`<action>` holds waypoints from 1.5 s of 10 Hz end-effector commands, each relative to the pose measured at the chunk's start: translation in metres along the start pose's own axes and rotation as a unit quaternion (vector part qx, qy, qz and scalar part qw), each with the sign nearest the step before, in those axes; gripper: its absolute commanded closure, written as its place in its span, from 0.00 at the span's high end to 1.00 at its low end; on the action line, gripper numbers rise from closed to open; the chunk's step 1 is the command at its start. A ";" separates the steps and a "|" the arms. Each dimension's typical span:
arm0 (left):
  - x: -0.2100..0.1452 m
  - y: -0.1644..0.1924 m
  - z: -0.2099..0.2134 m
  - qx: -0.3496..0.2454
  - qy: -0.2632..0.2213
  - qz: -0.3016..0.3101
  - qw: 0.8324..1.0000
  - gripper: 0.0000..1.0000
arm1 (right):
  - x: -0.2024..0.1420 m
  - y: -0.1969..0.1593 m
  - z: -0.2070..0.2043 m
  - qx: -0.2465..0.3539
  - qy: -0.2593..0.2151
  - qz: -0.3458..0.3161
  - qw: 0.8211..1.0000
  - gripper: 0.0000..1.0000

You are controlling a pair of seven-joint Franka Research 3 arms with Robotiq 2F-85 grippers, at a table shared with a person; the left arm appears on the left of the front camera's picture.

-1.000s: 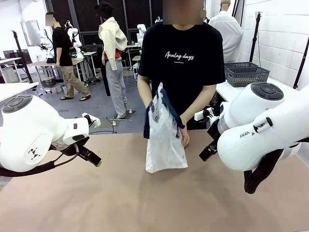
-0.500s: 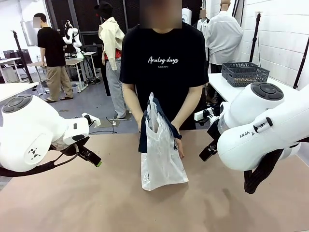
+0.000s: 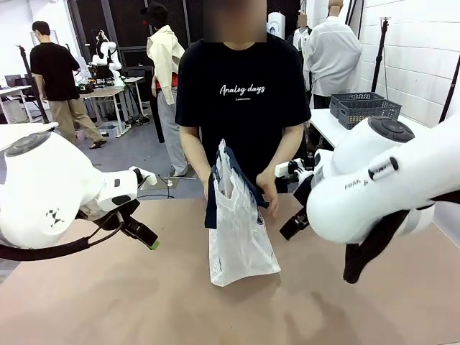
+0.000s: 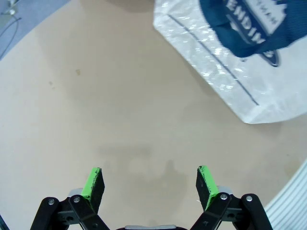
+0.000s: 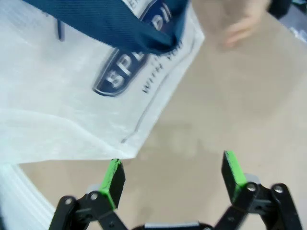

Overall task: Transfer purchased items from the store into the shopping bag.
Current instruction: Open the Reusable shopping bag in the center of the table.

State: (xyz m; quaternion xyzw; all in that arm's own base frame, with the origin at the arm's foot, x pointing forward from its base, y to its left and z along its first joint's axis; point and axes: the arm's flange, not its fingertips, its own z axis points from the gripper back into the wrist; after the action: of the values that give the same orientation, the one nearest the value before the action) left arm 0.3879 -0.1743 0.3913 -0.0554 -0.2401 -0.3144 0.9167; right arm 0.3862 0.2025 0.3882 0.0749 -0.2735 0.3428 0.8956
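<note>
Left claw point(image 4: 149, 175) wide open, empty, low over bare tan tabletop point(image 3: 129, 309) at lower left of the front view. Right claw point(image 5: 172, 165) likewise spread wide, gripping nothing, just right of the shopping bag point(image 3: 241, 241). Bag upright at centre of the table, between both claws, touching neither; navy handles point(image 3: 213, 205) draped down from its top, a person's hand point(image 3: 264, 203) on it at the far side. Beyond: grey floor point(image 3: 144, 154), work tables point(image 3: 108, 92) at upper left, dark mesh baskets point(image 3: 365, 109) on a white table point(image 3: 338, 134) at upper right, white brick wall point(image 3: 417, 65) behind.
</note>
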 end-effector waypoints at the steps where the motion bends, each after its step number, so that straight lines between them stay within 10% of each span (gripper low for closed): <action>1: 0.003 0.012 0.023 -0.041 -0.004 -0.007 0.999 1.00 | 0.003 -0.029 0.012 0.028 0.003 0.006 1.000 1.00; 10: 0.130 0.001 0.110 -0.097 -0.016 0.007 0.995 1.00 | 0.165 -0.065 0.105 0.023 0.051 -0.002 0.998 1.00; 15: 0.118 -0.016 0.101 -0.102 0.014 0.031 0.994 1.00 | 0.144 -0.068 0.111 0.030 0.032 0.000 0.999 1.00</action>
State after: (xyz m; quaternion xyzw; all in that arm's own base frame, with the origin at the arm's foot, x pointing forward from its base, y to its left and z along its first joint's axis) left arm 0.4181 -0.2154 0.5349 -0.1309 -0.2211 -0.3157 0.9134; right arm 0.4674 0.1948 0.5618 0.0886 -0.2330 0.3518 0.9023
